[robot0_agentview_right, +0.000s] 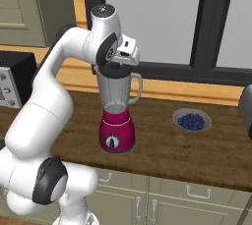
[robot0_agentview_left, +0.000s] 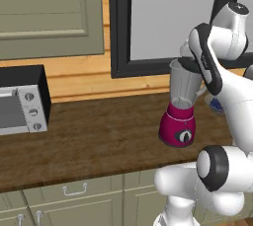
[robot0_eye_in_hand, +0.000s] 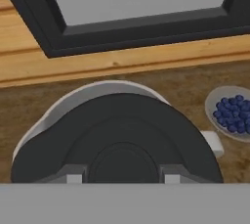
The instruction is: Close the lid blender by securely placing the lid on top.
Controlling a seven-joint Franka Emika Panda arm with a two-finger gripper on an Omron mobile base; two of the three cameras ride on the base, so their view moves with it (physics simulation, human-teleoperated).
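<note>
so bg stuff: dark wood counter (robot0_agentview_left: pixel 99 136) runs under everything, way below the gripper. toaster oven (robot0_agentview_left: pixel 22 99), black w/ silver front and 3 knobs, sits on it far off to the gripper's left, up against the wood-plank wall (robot0_agentview_left: pixel 74 74). shallow grey dish w/ blueberries (robot0_agentview_right: pixel 192 120) is on the counter to the gripper's right and lower down, near but not touching anything; from the hand view it's at the right edge (robot0_eye_in_hand: pixel 230 113). big dark-framed window (robot0_agentview_right: pixel 162 22) is straight behind the gripper, approx same height and up. grey-green upper cabinet (robot0_agentview_left: pixel 49 13) high up to the left. base cabinets w/ metal handles (robot0_agentview_right: pixel 177 199) under the counter, well below.
</note>
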